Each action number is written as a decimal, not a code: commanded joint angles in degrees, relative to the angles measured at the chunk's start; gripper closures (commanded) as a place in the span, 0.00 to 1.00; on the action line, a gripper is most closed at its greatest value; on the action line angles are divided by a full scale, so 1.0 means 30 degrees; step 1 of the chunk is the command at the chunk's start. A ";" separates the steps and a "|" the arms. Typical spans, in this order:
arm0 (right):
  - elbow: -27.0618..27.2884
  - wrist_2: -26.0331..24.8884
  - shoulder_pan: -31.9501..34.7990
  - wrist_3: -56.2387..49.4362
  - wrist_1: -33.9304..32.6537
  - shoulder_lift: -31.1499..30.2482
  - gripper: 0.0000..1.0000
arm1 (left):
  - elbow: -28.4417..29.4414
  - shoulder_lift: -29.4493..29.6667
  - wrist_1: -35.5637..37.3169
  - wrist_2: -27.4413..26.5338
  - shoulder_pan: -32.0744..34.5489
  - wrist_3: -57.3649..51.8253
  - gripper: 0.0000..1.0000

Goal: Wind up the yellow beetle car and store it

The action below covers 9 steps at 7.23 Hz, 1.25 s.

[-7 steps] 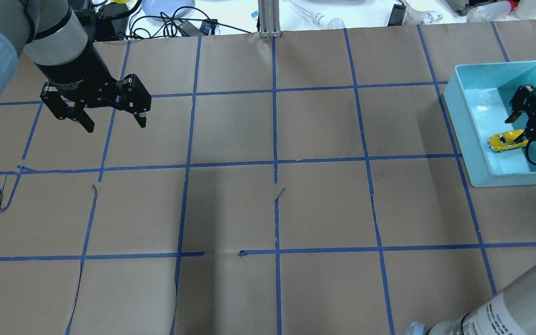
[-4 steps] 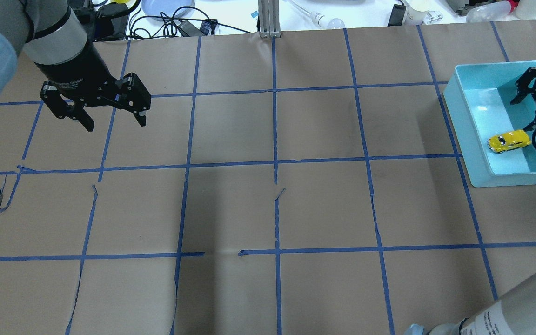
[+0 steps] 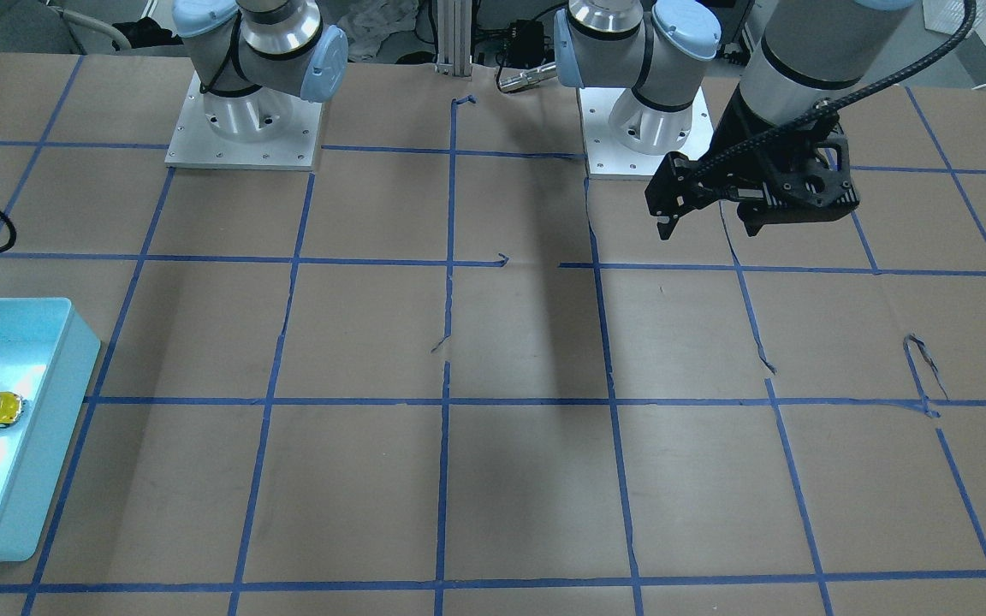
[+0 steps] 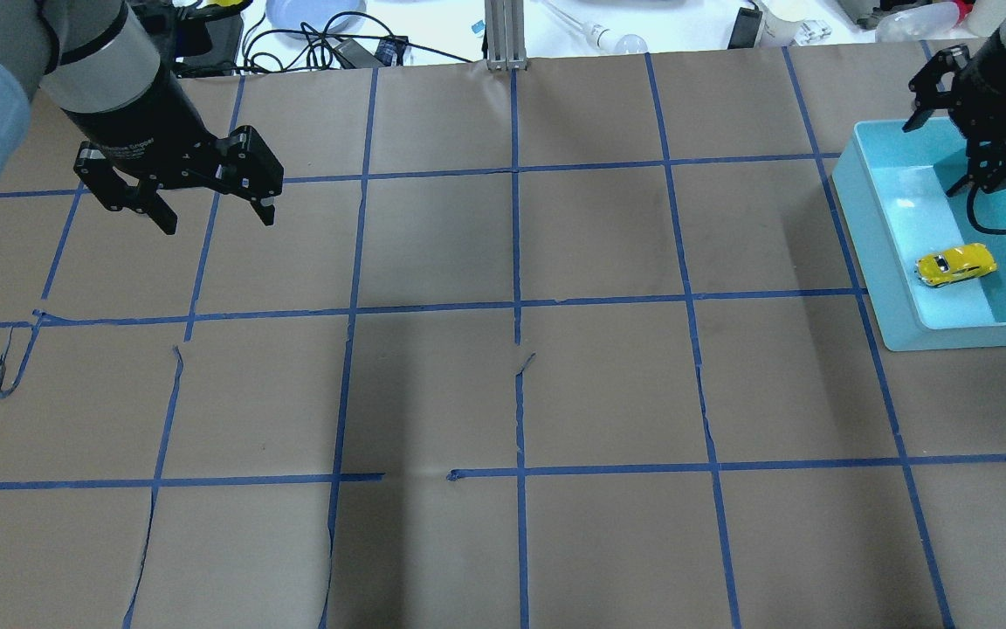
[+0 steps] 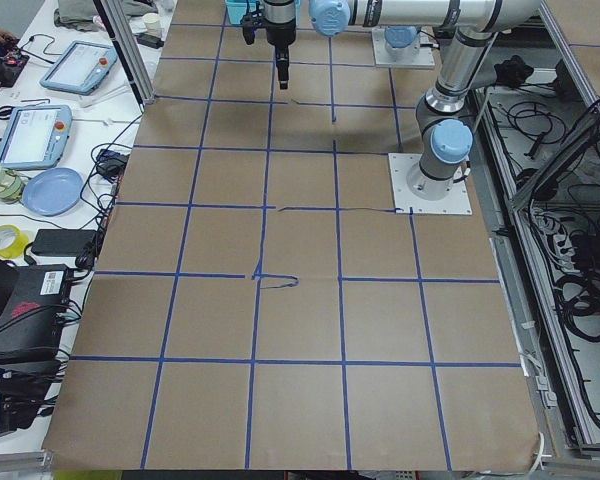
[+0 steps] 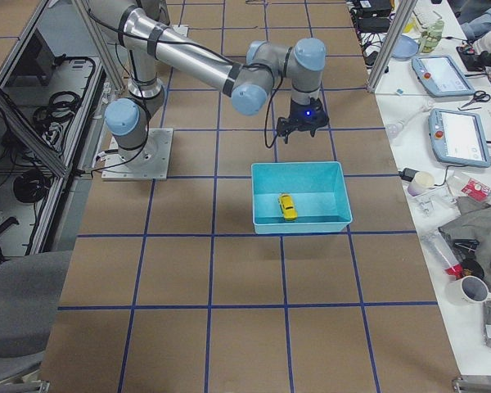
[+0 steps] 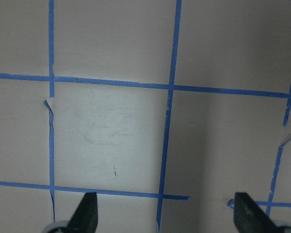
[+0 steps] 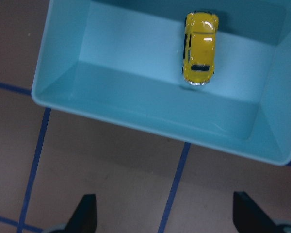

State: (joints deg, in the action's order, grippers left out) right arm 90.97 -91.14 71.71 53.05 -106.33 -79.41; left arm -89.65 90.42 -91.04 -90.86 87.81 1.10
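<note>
The car (image 4: 955, 265) sits upright on its wheels on the floor of the bin (image 4: 865, 218). Nothing grips it. It is toward the bin's robot-side end and lies crosswise to the bin's long walls. Seen from above in the right wrist view, its roof faces up and one end is close to a bin wall. The bin itself is teal and open-topped, and it stands on the bench (image 4: 599, 393) at the end on the robot's right. The right tool (image 4: 931, 162) hangs raised by one long side of the bin, well apart from the car. Its jaws are spread wide and hold nothing, and in its wrist view both fingertips show over the bench just outside the bin's rim. The left tool (image 4: 219, 224) hovers above the bench well apart from the bin, toward the opposite end. Its jaws are likewise spread with nothing between them. Its wrist view shows only the brown bench cover crossed by lines of blue tape (image 4: 516, 262) beneath it.
</note>
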 commanded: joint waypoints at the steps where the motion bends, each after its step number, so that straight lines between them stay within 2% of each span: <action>1: -0.0059 0.0113 0.4116 -0.0132 0.1780 -0.1418 0.00 | -0.0028 0.0006 0.0317 0.0170 -0.0001 -0.0952 0.00; 3: -0.0089 0.0408 0.6821 -0.1178 0.1753 -0.1421 0.00 | -0.0057 0.0035 0.0318 0.0229 -0.0001 -0.0923 0.00; 5: -0.0088 0.0379 0.6890 -0.8099 0.1579 -0.1479 0.00 | -0.0057 -0.0024 0.0318 0.0200 -0.0001 -0.0952 0.00; 6: -0.0089 0.0524 0.6860 -0.9088 0.1694 -0.1914 0.00 | -0.0086 -0.0024 0.0260 0.0026 -0.0001 -0.0982 0.00; 7: -0.0089 0.1250 0.6802 -1.2317 0.1637 -0.2209 0.00 | -0.0086 -0.0024 0.0317 0.0140 -0.0001 -0.0982 0.00; 8: -0.0031 0.1257 0.6801 -1.4786 0.1752 -0.2966 0.00 | -0.0057 -0.0024 0.0318 0.0025 -0.0001 -0.0982 0.00; 9: -0.0001 0.1257 0.6772 -1.5768 0.1753 -0.3437 0.00 | -0.0086 -0.0053 0.0289 0.0053 -0.0001 -0.0982 0.00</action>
State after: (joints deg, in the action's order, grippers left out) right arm 90.85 -87.63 92.10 11.61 -101.17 -87.79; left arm -89.87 90.32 -90.12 -90.68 87.80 -1.84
